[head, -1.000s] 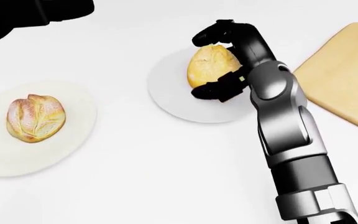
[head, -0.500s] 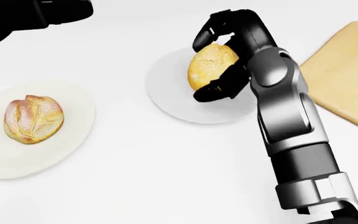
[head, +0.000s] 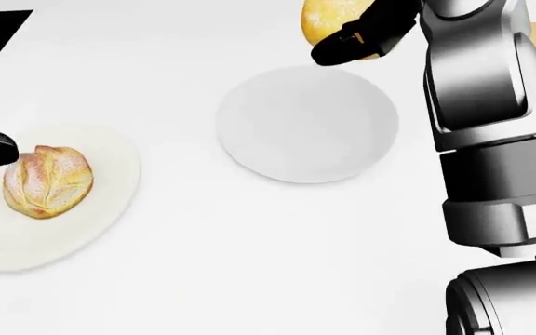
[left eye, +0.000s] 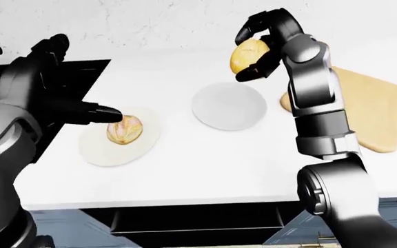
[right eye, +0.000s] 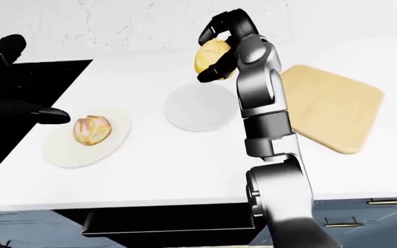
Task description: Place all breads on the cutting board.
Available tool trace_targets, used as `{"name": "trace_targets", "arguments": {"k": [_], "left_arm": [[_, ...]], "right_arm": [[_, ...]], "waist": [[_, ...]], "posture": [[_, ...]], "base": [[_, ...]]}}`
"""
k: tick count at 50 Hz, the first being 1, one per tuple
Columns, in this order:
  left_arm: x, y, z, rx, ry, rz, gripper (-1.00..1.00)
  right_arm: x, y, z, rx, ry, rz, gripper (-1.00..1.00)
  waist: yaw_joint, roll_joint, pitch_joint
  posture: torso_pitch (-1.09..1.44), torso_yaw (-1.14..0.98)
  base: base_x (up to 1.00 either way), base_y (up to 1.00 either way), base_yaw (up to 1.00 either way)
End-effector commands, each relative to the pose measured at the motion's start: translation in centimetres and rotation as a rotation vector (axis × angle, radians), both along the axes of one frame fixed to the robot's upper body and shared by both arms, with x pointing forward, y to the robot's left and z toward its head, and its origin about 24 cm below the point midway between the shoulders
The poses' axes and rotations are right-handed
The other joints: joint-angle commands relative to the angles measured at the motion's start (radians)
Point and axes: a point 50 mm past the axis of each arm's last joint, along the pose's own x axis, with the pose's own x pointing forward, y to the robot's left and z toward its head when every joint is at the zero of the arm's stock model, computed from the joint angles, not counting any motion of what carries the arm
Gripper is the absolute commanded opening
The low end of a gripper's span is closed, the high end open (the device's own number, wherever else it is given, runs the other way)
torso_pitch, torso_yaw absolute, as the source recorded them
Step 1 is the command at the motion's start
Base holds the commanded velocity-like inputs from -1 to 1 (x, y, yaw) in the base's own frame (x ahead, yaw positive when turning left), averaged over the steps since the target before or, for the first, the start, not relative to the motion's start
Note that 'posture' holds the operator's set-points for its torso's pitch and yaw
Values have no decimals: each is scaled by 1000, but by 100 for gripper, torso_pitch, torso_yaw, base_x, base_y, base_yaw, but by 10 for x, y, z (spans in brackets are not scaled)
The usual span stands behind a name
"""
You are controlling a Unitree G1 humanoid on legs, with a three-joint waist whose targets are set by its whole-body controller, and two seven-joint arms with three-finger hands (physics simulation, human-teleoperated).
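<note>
Top centre, our right hand [left eye: 257,51] clamps its fingers on a golden round bread roll [left eye: 247,54] above the empty white plate [left eye: 229,106], while our left hand's [left eye: 43,77] fingers spread apart.

2 white plates [head: 305,150] [head: 26,237], white counter [head: 249,265], black stovetop [right eye: 26,103]

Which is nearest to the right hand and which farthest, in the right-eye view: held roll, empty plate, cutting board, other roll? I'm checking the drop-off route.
1. Held roll: gripped in the right hand.
2. Empty plate: just below it.
3. Cutting board: to its right.
4. Other roll: far left, on its plate.
</note>
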Motion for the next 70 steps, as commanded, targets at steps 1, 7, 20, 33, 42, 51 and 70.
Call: {"name": "trace_targets", "arguments": {"k": [1, 7, 20, 33, 42, 51, 70], "left_arm": [[-11, -1, 14, 31, -79, -31, 100], [-24, 0, 15, 26, -59, -70, 100], [-20, -7, 7, 77, -40, -110, 100], [-5, -18, -7, 114, -20, -146, 100], [6, -23, -19, 158, 5, -169, 100], [12, -18, -29, 241, 25, -170, 100], [23, -19, -35, 275, 58, -173, 36]], "right_arm": [[-7, 5, 28, -8, -110, 21, -100], [-7, 5, 26, -9, -107, 21, -100], [-7, 7, 21, -7, -102, 23, -100], [-9, 6, 18, -5, -99, 22, -100], [-10, 6, 19, -5, -100, 23, -100], [-11, 7, 16, -1, -96, 23, -100], [-12, 6, 12, 7, -93, 20, -100]], "waist": [[-2, 5, -31], [-1, 7, -28], [1, 9, -31], [3, 0, -37], [5, -9, -41], [8, -15, -42], [13, -23, -45]], "posture": [[0, 0], [0, 0], [0, 0], [0, 0], [0, 0], [0, 0], [0, 0]], "base": [[0, 0, 0], [0, 0, 0], [0, 0, 0], [0, 0, 0], [0, 0, 0], [0, 0, 0], [0, 0, 0]]}}
